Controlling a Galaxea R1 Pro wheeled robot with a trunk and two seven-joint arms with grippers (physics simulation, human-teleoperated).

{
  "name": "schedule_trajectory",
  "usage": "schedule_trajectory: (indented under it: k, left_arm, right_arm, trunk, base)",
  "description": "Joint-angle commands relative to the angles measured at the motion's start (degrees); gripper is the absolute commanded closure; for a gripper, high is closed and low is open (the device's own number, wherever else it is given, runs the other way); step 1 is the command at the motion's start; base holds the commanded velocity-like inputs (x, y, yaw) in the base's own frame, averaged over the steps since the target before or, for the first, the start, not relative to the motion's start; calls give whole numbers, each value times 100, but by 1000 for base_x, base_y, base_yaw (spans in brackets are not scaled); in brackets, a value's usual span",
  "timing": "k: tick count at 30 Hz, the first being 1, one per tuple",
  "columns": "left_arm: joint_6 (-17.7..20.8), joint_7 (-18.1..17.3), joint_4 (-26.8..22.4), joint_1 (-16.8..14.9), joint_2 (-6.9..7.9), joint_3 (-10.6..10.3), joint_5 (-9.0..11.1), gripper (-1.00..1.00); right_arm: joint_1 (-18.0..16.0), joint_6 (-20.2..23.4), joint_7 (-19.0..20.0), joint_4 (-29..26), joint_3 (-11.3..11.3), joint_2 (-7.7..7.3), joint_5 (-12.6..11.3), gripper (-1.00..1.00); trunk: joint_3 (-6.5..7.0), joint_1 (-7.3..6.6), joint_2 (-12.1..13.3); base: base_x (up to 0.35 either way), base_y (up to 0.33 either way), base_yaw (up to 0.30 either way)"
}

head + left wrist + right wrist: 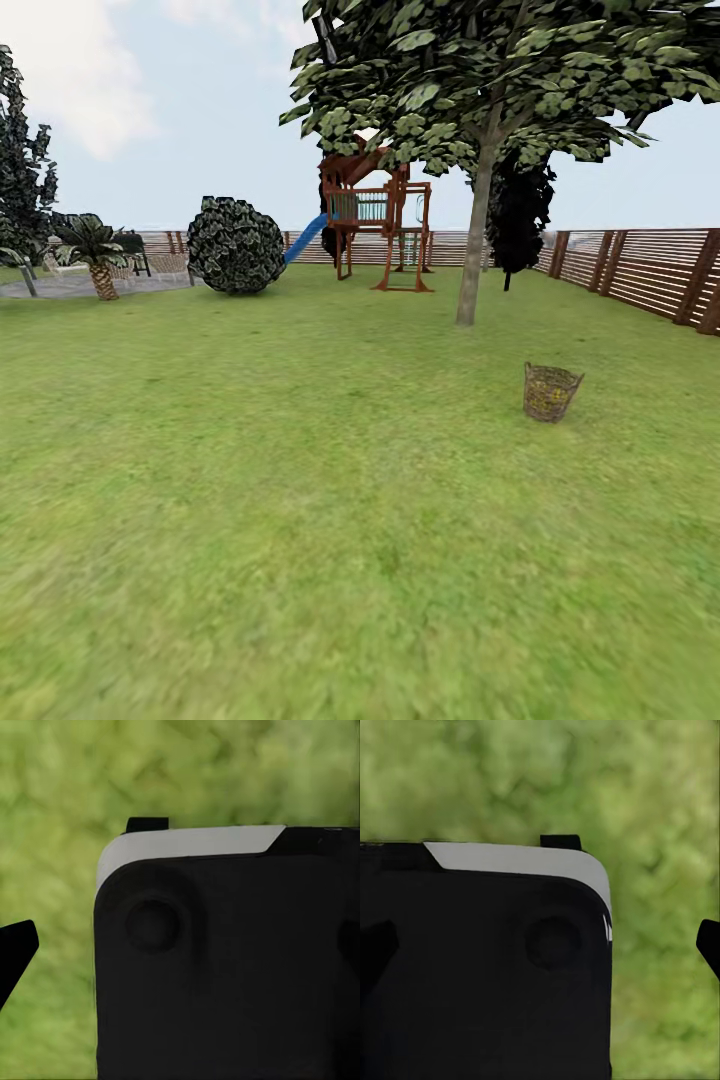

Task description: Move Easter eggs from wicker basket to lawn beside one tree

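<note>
One wicker basket (551,391) stands on the lawn (300,500), ahead of the robot and to its right, well apart from it. Yellow shows through the open weave, which suggests the eggs are inside; at this range no single egg can be told apart or counted. Beyond the basket, a little to its left, rises the tree (478,220) with a straight grey-brown trunk and a broad leafy crown. Basket and trunk are near each other but not touching.

Further back stand a wooden play tower (378,215) with a blue slide (306,238), a round bush (236,245), a small palm (97,250) and a dark narrow tree (520,210). A slatted brown fence (640,270) closes the yard on the right and along the rear.

Both wrist views look down on blurred grass past a dark body with a pale upper edge, apparently part of the robot. A dark tip at the margin of each may be a finger of the left tool (16,952) or the right tool (708,943). Whether either tool is apart or together cannot be told. Nothing appears to be held.

Assessment: the step in hand is the approach; no egg has yet been lifted out. The next move calls for driving forward and to the right until the basket lies within reach, then lowering one arm over the rim. The nearby trunk looks the most convenient place to set the eggs.
</note>
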Motion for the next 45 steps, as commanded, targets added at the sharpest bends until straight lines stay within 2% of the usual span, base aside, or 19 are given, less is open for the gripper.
schedule_trajectory:
  k: [1, 45]
  left_arm:
    - [-3, -8, -8, 1, 0, 4, 6, -100]
    - [5, -17, 4, 1, -35, -4, -2, -100]
  right_arm:
    - [-3, -20, 3, 4, 1, -1, -3, -100]
    - [-18, 11, 18, 12, 25, 5, 12, -100]
  trunk:
    - [-5, 0, -3]
    - [-5, 0, -3]
  base:
    - [0, 0, 0]
    - [0, 0, -3]
